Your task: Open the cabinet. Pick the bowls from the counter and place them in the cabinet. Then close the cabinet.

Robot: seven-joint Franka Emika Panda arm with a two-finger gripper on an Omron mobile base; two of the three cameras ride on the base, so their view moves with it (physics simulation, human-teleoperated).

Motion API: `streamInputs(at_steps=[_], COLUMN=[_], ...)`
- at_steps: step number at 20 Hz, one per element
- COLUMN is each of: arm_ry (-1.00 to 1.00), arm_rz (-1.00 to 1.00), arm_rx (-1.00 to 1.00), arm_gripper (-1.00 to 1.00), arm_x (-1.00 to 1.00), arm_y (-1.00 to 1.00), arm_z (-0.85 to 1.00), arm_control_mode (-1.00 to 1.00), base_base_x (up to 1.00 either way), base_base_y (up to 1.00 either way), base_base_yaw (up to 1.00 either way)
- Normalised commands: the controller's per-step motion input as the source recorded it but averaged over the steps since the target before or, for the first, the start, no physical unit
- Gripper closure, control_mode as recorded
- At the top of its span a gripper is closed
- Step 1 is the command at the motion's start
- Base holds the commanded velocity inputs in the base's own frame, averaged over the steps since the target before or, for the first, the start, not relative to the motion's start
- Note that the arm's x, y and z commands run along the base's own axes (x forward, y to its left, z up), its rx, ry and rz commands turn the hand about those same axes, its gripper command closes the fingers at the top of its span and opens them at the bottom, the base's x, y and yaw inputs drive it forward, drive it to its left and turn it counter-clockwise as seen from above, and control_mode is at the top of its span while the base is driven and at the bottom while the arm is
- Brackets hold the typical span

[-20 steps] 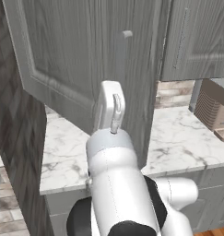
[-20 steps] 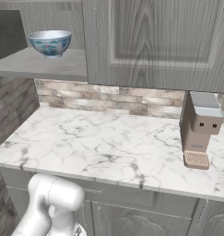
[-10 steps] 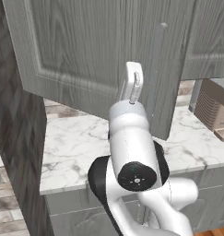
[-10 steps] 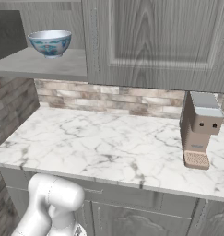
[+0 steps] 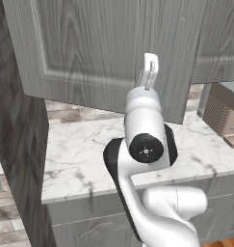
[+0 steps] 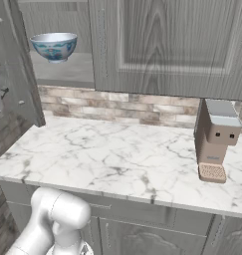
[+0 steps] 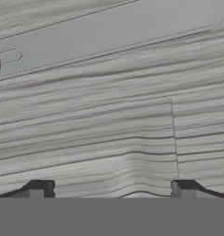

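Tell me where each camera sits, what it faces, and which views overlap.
Left base view: behind-left, facing the open cabinet door; arm and tool raised.
Right base view: behind-right, facing counter, blue bowl on the shelf; arm base low.
Hand view: on the hand, close against door wood-grain; fingertips apart.
Both base views share counter and cabinet.

Lighting is even and diffuse, moderately bright, with no glare. No shadow lies on the counter [image 5: 84, 154] beneath the open cabinet [image 5: 109, 48] door. Rendering is slightly soft throughout; the door grain looks smeared in the hand view.
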Motion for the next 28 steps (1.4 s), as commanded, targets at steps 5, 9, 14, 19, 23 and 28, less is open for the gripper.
streamInputs(at_steps=[5, 9, 14, 19, 23, 28], arm_ry=[-0.01, 0.0, 0.0, 0.0, 0.0, 0.0], arm_rz=[-0.05, 0.0, 0.0, 0.0, 0.0, 0.0], arm_rx=[0.08, 0.05, 0.02, 0.0, 0.0, 0.0], arm_gripper=[-1.0, -1.0, -1.0, -1.0, -1.0, -1.0], arm_x=[0.86, 0.88, 0.8, 0.86, 0.95, 0.92], arm_y=[-0.34, -0.24, -0.09, 0.0, 0.0, 0.0], arm_z=[0.0, 0.0, 0.0, -0.01, -0.05, -0.07], arm_control_mode=[-1.0, -1.0, -1.0, -1.0, -1.0, -1.0], base_base_x=[0.0, 0.0, 0.0, 0.0, 0.0, 0.0], base_base_y=[0.0, 0.0, 0.0, 0.0, 0.0, 0.0], base_base_yaw=[0.0, 0.0, 0.0, 0.0, 0.0, 0.0])
